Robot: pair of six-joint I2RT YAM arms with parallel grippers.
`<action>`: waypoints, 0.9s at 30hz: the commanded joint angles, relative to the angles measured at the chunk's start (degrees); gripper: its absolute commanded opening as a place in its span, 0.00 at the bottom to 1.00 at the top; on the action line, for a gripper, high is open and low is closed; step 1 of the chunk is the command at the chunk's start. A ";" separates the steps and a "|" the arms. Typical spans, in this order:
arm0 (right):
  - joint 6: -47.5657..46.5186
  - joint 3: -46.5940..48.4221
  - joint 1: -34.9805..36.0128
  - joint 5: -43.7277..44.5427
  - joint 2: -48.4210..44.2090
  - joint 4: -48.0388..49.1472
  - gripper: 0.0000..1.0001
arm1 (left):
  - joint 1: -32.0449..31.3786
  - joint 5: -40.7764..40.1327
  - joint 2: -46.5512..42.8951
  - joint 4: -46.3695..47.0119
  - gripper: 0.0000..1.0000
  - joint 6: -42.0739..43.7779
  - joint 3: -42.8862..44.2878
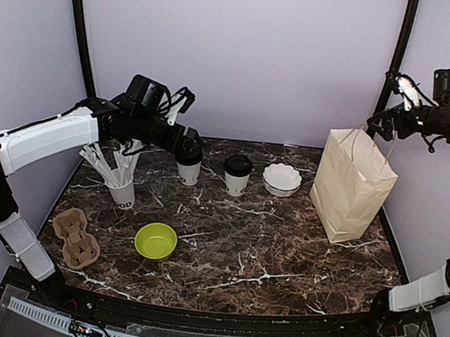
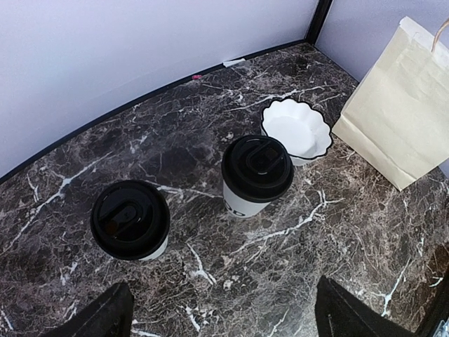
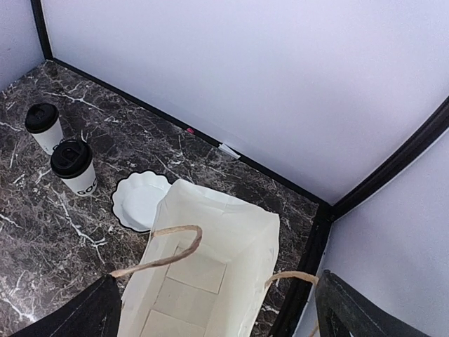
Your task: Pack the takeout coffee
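Overhead, the left gripper point(image 1: 186, 144) hangs spread wide over the far cup point(image 1: 189, 165), the one farthest from the paper bag point(image 1: 352, 189), apparently lined up for a grasp. The second cup point(image 1: 237, 174) stands nearer the bag. On the left wrist view, both cups lie ahead of empty, parted fingers. On the right wrist view, the right gripper point(image 3: 214, 316), equally spread and empty, hovers above the bag's open mouth, probably to steady it.

Layout by gripper
Before left gripper point(image 1: 186, 141): first coffee cup point(image 2: 130, 219); second coffee cup point(image 2: 257, 168), then dish point(image 2: 295, 130), to its right. Below right gripper point(image 1: 380, 126): bag point(image 3: 238, 232).
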 commanded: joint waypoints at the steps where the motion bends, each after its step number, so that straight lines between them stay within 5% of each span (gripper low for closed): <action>1: 2.44 -1.25 -1.01 -5.37 -2.46 1.21 0.97 | 0.35 2.33 0.93 1.40 0.92 -0.56 2.10; 16: 11.21 -2.41 -15.68 0.43 -1.64 5.20 0.95 | -0.63 9.07 0.27 4.71 0.85 -3.94 2.14; 21: 12.74 -8.68 -22.59 0.28 0.94 4.52 0.90 | -1.91 10.69 -2.01 5.24 0.81 -3.18 -0.45; 27: 7.09 -22.23 -22.68 3.19 1.68 5.74 0.80 | -2.23 12.31 -7.02 6.51 0.79 -1.54 -5.75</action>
